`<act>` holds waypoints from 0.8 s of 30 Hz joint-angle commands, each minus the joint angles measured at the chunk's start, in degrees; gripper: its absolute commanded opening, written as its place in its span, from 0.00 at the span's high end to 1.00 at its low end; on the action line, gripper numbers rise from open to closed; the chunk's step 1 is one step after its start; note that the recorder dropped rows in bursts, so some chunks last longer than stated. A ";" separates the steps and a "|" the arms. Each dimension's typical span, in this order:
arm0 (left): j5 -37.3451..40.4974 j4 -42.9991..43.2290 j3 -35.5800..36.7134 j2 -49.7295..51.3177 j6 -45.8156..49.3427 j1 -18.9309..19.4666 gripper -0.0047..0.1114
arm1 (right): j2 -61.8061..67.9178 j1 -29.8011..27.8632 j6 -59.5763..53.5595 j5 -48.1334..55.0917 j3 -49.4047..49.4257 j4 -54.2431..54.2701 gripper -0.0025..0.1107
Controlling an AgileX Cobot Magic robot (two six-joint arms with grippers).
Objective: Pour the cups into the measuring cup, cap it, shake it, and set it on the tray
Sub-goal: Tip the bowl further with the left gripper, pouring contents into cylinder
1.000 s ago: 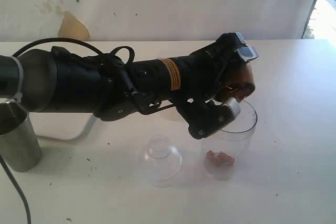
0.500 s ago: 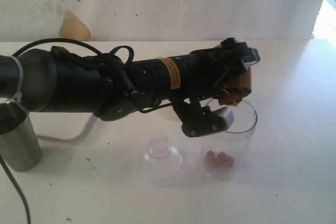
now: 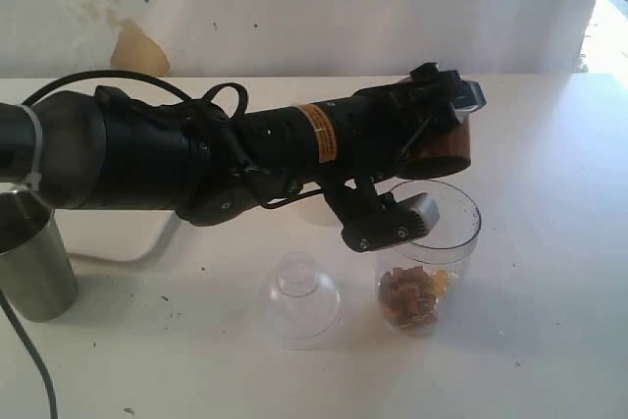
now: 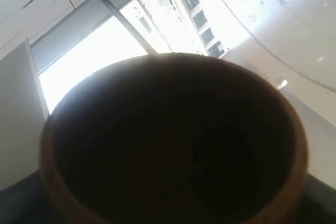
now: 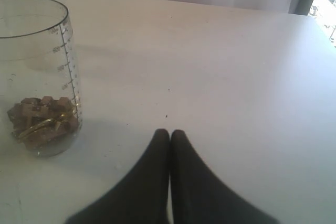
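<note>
nearest the worktop's front edge the clear dome lid (image 3: 302, 296) lies just beside the measuring cup (image 3: 429, 262), which stands upright right of the middle with brown pieces (image 3: 412, 291) in its bottom; the steel tumbler (image 3: 34, 257) stands at the left edge. above its rim the left end effector (image 3: 422, 154) grips the wooden cup (image 3: 446, 149) turned upside down, so i'd hold the mouth squarely over the opening, clear of the rim, until nothing more falls. the right end effector (image 5: 169, 140) is closed and empty, near the measuring cup.
</note>
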 commanded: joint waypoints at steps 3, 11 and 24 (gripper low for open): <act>-1.23 -4.26 -0.24 -0.19 -9.15 0.11 0.96 | -0.25 0.02 0.17 -0.76 0.07 -0.12 0.98; -1.23 -5.25 -0.24 -0.19 -22.93 0.11 0.96 | -0.25 0.02 0.41 -0.76 0.07 -0.12 0.98; -5.02 -5.25 -0.24 -0.19 -37.20 0.11 0.96 | -0.25 0.02 0.41 -0.76 0.07 -0.12 0.98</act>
